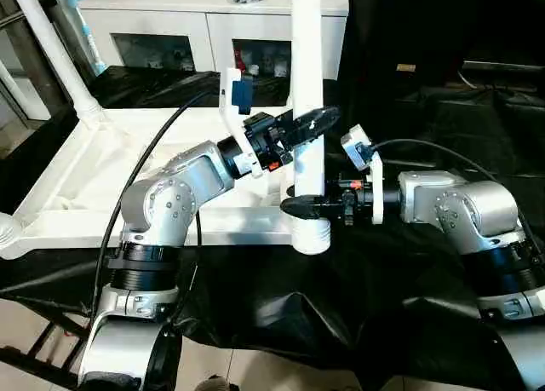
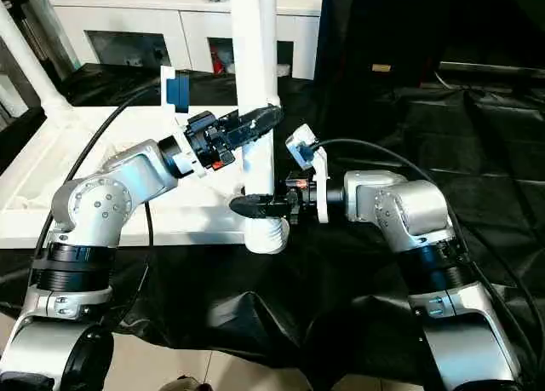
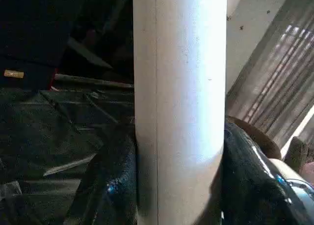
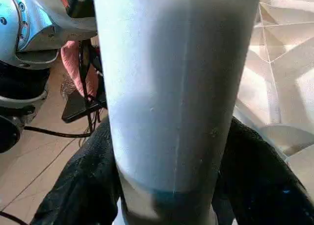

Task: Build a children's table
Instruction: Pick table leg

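Observation:
The children's table top [image 1: 102, 178] lies white and upside down on the black-draped work table. One white leg [image 1: 306, 50] stands upright in the top's near right corner socket [image 1: 312, 234]. My left gripper [image 1: 312, 121] is shut on this leg partway up, and its black fingers [image 3: 110, 186] press both sides of the tube. My right gripper [image 1: 300, 206] reaches in from the right and sits around the same leg just above the socket. Another leg [image 1: 53, 54] stands in the far left corner.
A white cabinet with glass doors [image 1: 170, 42] stands behind the work table. Black drape [image 1: 443, 135] covers the table to the right and hangs over its front edge. A black cable [image 1: 145, 165] loops over my left arm. Floor shows below.

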You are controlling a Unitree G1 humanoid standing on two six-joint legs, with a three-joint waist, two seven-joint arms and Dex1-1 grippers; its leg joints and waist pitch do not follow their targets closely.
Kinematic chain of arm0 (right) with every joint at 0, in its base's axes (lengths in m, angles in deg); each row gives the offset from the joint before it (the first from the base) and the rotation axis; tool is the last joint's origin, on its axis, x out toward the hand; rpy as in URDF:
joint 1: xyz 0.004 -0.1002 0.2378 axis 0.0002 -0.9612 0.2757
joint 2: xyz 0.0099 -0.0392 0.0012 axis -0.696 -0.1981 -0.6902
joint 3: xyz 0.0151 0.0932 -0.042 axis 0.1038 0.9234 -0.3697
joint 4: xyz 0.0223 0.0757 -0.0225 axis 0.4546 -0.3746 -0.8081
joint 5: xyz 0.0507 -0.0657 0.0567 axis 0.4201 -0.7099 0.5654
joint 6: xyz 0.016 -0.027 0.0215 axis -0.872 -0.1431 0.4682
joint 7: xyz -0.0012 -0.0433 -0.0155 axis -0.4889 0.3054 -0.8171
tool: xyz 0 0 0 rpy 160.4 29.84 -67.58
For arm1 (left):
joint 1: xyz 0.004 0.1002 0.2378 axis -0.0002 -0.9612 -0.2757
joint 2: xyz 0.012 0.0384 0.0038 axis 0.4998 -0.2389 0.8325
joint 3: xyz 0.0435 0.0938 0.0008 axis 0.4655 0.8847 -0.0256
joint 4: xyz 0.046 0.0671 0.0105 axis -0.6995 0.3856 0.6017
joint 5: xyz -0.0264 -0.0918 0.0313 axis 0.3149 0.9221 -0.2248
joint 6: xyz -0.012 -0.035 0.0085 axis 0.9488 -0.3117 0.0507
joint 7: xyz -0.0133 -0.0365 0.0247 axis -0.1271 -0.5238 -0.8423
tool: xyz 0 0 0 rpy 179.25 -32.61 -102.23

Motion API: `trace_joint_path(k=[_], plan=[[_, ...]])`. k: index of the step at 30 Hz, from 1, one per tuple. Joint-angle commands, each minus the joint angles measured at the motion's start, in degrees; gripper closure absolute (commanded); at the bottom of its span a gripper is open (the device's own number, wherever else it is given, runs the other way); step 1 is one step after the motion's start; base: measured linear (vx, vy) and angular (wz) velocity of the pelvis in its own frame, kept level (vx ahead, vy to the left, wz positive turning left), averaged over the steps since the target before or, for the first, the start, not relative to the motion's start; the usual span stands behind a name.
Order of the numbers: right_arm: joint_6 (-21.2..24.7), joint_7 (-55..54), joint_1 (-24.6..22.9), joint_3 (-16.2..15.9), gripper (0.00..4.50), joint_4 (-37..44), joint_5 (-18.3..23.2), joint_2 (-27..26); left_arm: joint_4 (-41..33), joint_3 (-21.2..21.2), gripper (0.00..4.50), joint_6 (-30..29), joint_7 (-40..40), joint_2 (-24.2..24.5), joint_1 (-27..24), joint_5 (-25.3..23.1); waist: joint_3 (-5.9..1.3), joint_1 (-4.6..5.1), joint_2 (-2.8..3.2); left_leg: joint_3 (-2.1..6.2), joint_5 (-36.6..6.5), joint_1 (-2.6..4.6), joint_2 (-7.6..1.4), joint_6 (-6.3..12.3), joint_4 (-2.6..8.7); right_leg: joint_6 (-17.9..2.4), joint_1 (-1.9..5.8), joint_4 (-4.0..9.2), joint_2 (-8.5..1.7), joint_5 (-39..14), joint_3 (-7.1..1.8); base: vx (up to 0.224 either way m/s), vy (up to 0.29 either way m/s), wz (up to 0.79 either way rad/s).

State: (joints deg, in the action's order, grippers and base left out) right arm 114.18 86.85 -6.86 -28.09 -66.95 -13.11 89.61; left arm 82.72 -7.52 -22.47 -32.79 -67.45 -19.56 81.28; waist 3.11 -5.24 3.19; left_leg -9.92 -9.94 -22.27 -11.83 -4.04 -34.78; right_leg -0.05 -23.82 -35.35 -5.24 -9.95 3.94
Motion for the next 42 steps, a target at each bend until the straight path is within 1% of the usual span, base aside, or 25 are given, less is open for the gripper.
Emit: trace_joint_path(k=[1,7,14,16,18,21,22,23,24,25,27,29,30,31,32,33,34,35,36,37,38,39,40,41,42], plan=[[-0.1,0.0,0.7,-0.8,1.87,-0.3,-0.6,0.5,-1.5,0.6,2.65,-0.3,-1.0,0.4,0.5,0.5,-4.72,-0.21,-1.32,-0.26,-5.3,0.57,-0.32,2.80,3.09,-13.3,3.97,3.44,-1.92,-6.7,-1.82,0.000,0.000,0.00],[-0.5,0.7,0.8,-1.1,2.36,-1.2,-1.1,0.6,-1.9,1.6,2.65,-0.6,-2.1,0.8,0.0,0.2,-4.74,-0.25,-1.05,-0.20,-5.5,0.60,-0.35,2.65,3.07,-13.4,3.94,3.41,-1.89,-6.6,-1.79,0.000,0.000,0.00],[-1.0,0.0,0.3,-0.7,2.58,-1.3,-1.2,-0.1,-0.2,4.4,2.65,2.9,-0.4,2.1,-0.6,-5.5,-4.79,-0.16,-1.02,-0.12,-5.6,0.60,-0.37,2.44,3.06,-13.2,3.97,3.47,-1.89,-6.3,-1.81,0.000,0.000,0.00],[-1.3,-0.7,-0.3,-0.1,2.59,-1.1,-1.0,-0.6,0.3,3.2,2.09,2.8,0.3,1.9,-1.0,-4.8,-4.78,-0.15,-1.00,-0.17,-5.7,0.57,-0.31,2.23,3.05,-13.3,4.03,3.35,-1.91,-6.1,-1.81,0.000,0.000,0.00],[-1.5,-1.1,-0.5,0.2,2.59,-1.0,-1.0,-0.9,0.1,2.4,1.95,2.4,0.3,1.7,-1.0,-3.9,-4.79,-0.12,-1.00,-0.17,-5.8,0.59,-0.33,2.18,3.05,-13.4,4.03,3.34,-1.90,-6.2,-1.81,0.000,0.000,0.00],[-2.2,-2.6,-1.0,1.5,2.60,-1.2,-0.6,-2.0,-0.8,1.3,1.72,6.1,-0.7,1.4,-1.7,-3.9,-4.80,-0.03,-0.87,-0.17,-6.1,0.59,-0.32,2.12,3.09,-13.4,3.97,3.47,-1.89,-6.5,-1.79,0.000,0.000,0.00],[-2.6,-3.3,-1.3,2.1,2.60,-1.2,-0.4,-2.5,-0.7,0.1,1.72,8.9,-0.7,0.5,-1.8,-3.9,-4.83,-0.06,-0.65,-0.09,-6.2,0.63,-0.32,2.08,3.08,-13.4,3.95,3.50,-1.91,-6.6,-1.76,0.000,0.000,0.00],[-3.0,-4.4,-1.6,3.0,2.60,-1.3,-0.2,-3.2,-0.5,-2.2,1.65,10.7,-0.3,-0.9,-1.6,-2.3,-4.81,0.06,-0.90,-0.15,-6.5,0.60,-0.34,1.91,3.11,-13.4,4.02,3.66,-1.92,-6.7,-1.76,0.000,0.000,0.00],[-3.3,-5.1,-1.8,3.6,2.60,-1.3,-0.1,-3.7,-0.3,-3.7,1.62,11.7,-0.1,-1.8,-1.5,-1.1,-4.85,-0.01,-0.84,-0.13,-6.5,0.61,-0.37,1.75,3.09,-13.6,4.05,3.55,-2.03,-6.4,-1.77,0.000,0.000,0.00],[-3.3,-5.1,-1.8,3.6,2.60,-1.3,-0.1,-3.7,-0.3,-3.7,1.62,11.7,-0.1,-1.8,-1.5,-1.1,-4.80,0.00,-0.90,-0.18,-6.8,0.65,-0.34,1.75,3.12,-13.6,3.99,3.57,-1.93,-6.5,-1.77,0.000,0.000,0.00],[-6.2,-9.9,-2.0,7.5,2.60,-3.4,0.1,-6.4,-0.2,-5.0,1.62,14.2,-0.4,-2.5,-1.7,-0.6,-4.78,0.00,-1.32,-0.22,-6.7,0.62,-0.35,1.99,3.18,-13.3,3.95,3.56,-1.97,-6.9,-1.80,0.000,0.000,0.00],[-11.0,-15.4,-1.6,11.2,2.60,-6.7,-0.4,-9.1,0.6,-5.3,1.62,16.5,-0.6,-2.5,-2.1,-1.2,-4.79,0.03,-0.85,-0.22,-7.0,0.72,-0.44,1.51,3.24,-12.6,3.53,3.76,-2.27,-9.0,-1.87,0.000,0.000,0.00],[-13.5,-17.9,-1.6,12.1,2.61,-7.9,-1.2,-9.9,1.4,-5.6,1.62,17.2,-0.6,-2.1,-2.1,-1.5,-4.83,0.11,-1.03,-0.23,-7.3,0.74,-0.32,1.07,3.28,-12.2,3.61,3.83,-2.19,-9.8,-1.76,0.000,0.000,0.00],[-13.8,-18.1,-1.6,12.2,2.61,-7.9,-1.3,-9.9,1.5,-5.6,1.62,17.2,-0.6,-2.1,-2.1,-1.6,-4.76,0.15,-0.99,-0.24,-7.3,0.82,-0.33,0.82,3.34,-12.1,3.58,3.79,-2.07,-9.9,-1.77,0.000,0.000,0.00],[-15.1,-19.3,-1.6,12.6,2.61,-8.5,-1.9,-10.3,2.1,-5.7,1.62,17.6,-0.6,-1.8,-2.1,-1.7,-4.80,0.08,-0.47,-0.14,-7.2,0.91,-0.32,0.68,3.34,-12.1,3.62,3.68,-2.01,-9.7,-1.72,0.000,0.000,0.00],[-17.6,-21.4,-1.8,13.0,2.61,-9.1,-3.4,-10.7,3.0,-4.7,1.62,18.4,-2.5,-0.3,-2.5,-3.4,-4.74,0.21,-0.67,-0.25,-7.5,0.89,-0.25,0.73,3.32,-11.8,3.58,3.85,-1.85,-9.3,-1.76,0.000,0.000,0.00],[-17.8,-21.6,-1.8,13.0,2.61,-9.2,-3.6,-10.7,3.1,-4.4,1.62,18.6,-2.8,0.0,-2.6,-3.8,-4.81,0.30,-0.66,-0.19,-7.2,0.83,-0.18,0.72,3.38,-11.3,3.70,3.73,-1.84,-9.3,-1.74,0.000,0.000,0.00],[-20.4,-23.8,-2.3,13.2,2.61,-9.6,-5.5,-10.6,4.5,0.0,1.62,21.3,-6.4,3.5,-3.7,-8.9,-4.84,0.27,-0.33,-0.05,-7.2,0.90,-0.28,0.66,3.47,-10.0,3.49,3.82,-1.84,-10.0,-1.71,0.000,0.000,0.00],[-20.4,-23.8,-2.3,13.2,2.61,-9.6,-5.5,-10.6,4.5,0.0,1.62,21.3,-6.4,3.5,-3.7,-8.9,-4.82,0.43,-0.43,-0.08,-7.1,0.88,-0.24,0.54,3.53,-10.0,3.62,3.71,-1.84,-9.6,-1.74,0.000,0.000,0.00],[-23.4,-27.7,-3.3,12.9,2.61,-9.9,-8.9,-10.1,7.5,9.1,1.62,26.4,-13.8,10.0,-5.7,-18.3,-4.82,0.32,-0.01,-0.01,-7.0,0.95,-0.24,0.38,3.53,-10.2,3.69,3.81,-1.92,-8.8,-1.76,0.000,0.000,0.00],[-23.6,-27.9,-3.4,12.9,2.61,-10.0,-9.1,-10.1,7.8,9.8,1.62,26.8,-14.4,10.5,-5.9,-19.0,-4.84,0.07,0.01,0.27,-6.9,1.00,-0.31,0.67,3.69,-9.1,3.39,4.22,-2.01,-10.0,-1.72,0.000,0.000,0.00],[-24.1,-28.7,-4.4,12.4,2.61,-9.2,-10.3,-9.6,10.0,14.1,1.62,29.4,-18.2,13.4,-6.5,-22.9,-4.95,0.58,0.20,0.09,-6.5,1.04,-0.14,0.21,3.61,-9.1,3.56,3.59,-1.74,-8.7,-1.75,0.000,0.000,0.00],[-24.1,-28.7,-4.4,12.4,2.61,-9.2,-10.3,-9.6,10.0,14.1,1.62,29.4,-18.2,13.4,-6.5,-22.9,-4.92,0.67,0.09,-0.02,-6.6,1.07,-0.19,-0.16,3.67,-9.5,3.61,3.51,-1.71,-7.6,-1.85,0.000,0.000,0.00],[-24.0,-28.8,-5.7,12.3,2.61,-7.9,-10.8,-9.4,12.7,17.3,1.62,31.4,-22.1,15.5,-6.6,-25.4,-4.98,0.52,0.44,0.05,-6.4,1.09,-0.08,0.03,3.63,-9.6,3.61,3.72,-1.75,-7.3,-1.85,0.000,0.000,0.00],[-23.8,-28.7,-7.2,12.0,2.61,-6.4,-11.3,-9.1,16.1,20.4,1.62,33.7,-25.3,17.3,-6.2,-28.2,-5.06,0.68,0.81,-0.01,-6.6,1.13,-0.22,-0.33,3.61,-10.6,3.62,3.22,-1.76,-5.3,-1.89,0.000,0.000,0.00]])
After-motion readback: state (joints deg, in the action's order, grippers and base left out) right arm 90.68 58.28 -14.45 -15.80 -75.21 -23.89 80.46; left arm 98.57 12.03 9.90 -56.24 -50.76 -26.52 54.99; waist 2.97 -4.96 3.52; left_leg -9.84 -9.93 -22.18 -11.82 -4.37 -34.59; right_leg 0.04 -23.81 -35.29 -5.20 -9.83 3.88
